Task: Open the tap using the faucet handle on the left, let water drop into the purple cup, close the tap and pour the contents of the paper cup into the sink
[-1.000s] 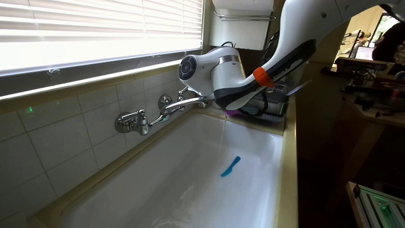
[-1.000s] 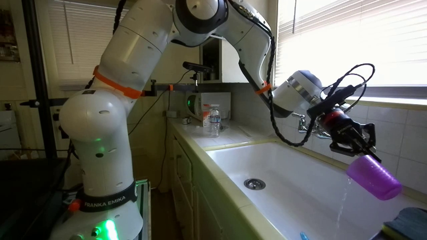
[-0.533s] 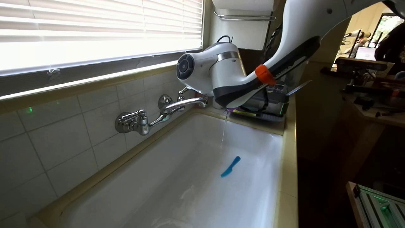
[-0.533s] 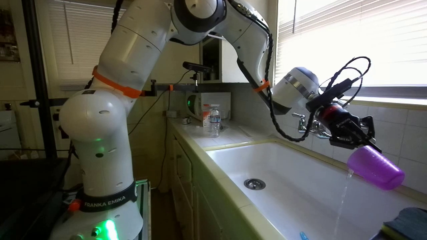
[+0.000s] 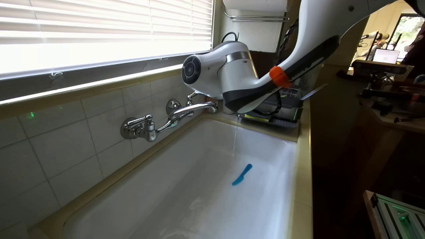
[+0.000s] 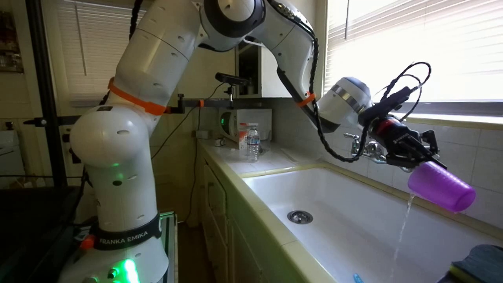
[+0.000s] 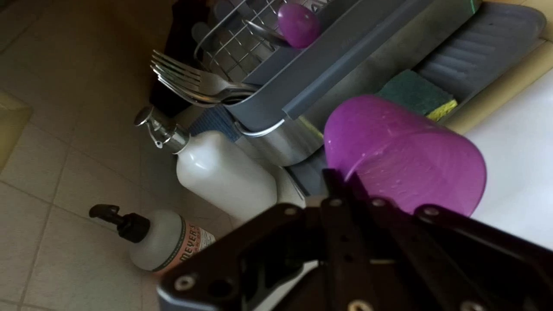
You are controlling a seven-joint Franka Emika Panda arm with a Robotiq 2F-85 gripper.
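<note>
Cup: the purple cup (image 6: 442, 188) is plain, tapered and slightly see-through, a bright violet-pink. In the wrist view its mouth opens toward the camera; the inner wall looks wet, with drops and streaks, and the narrower base points away. It is tipped far over, close to lying on its side, above the sink (image 6: 338, 198). A thin stream of water (image 6: 402, 228) leaves the low side of the lip; both exterior views show it falling into the basin.

Position vs. gripper: the gripper (image 7: 343, 177) is pinching the cup's wall at the rim. One finger appears to sit inside the mouth, one outside; the tips are dark, exact contact hard to read. In an exterior view the black fingers (image 6: 421, 151) come down to the rim from the upper left, and the cup hangs below and beyond their tips, base farthest off. The arm (image 5: 239, 74) hides the cup in an exterior view.

Nearby: a green-and-yellow sponge (image 7: 414, 91) behind the cup in the wrist view; a blue knife (image 5: 242, 175) in the sink.
</note>
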